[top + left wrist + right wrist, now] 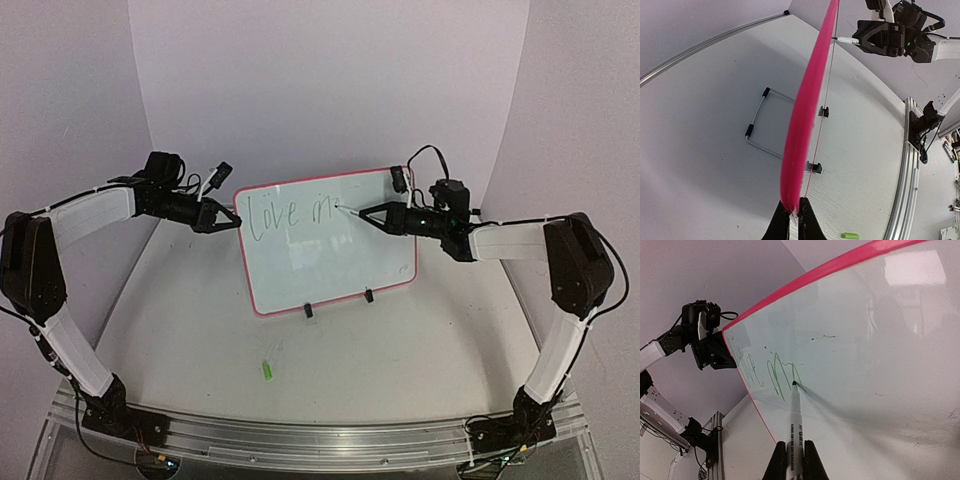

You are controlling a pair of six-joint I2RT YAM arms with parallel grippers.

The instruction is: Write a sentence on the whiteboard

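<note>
The whiteboard [330,260] stands upright on two black feet, with a red-pink rim. The sentence [290,213] reads "Love m" in thin green strokes along the top; it also shows in the right wrist view [772,375]. My left gripper [232,219] is shut on the whiteboard's left edge; in the left wrist view [795,212] the jaws pinch the pink rim [805,110]. My right gripper [366,214] is shut on a white marker pen [796,425], whose tip touches the board at the last stroke of the "m".
A green pen cap [267,370] lies on the table in front of the board, also in the left wrist view [850,235]. A wire stand [756,127] lies behind the board. Curved white walls enclose the table.
</note>
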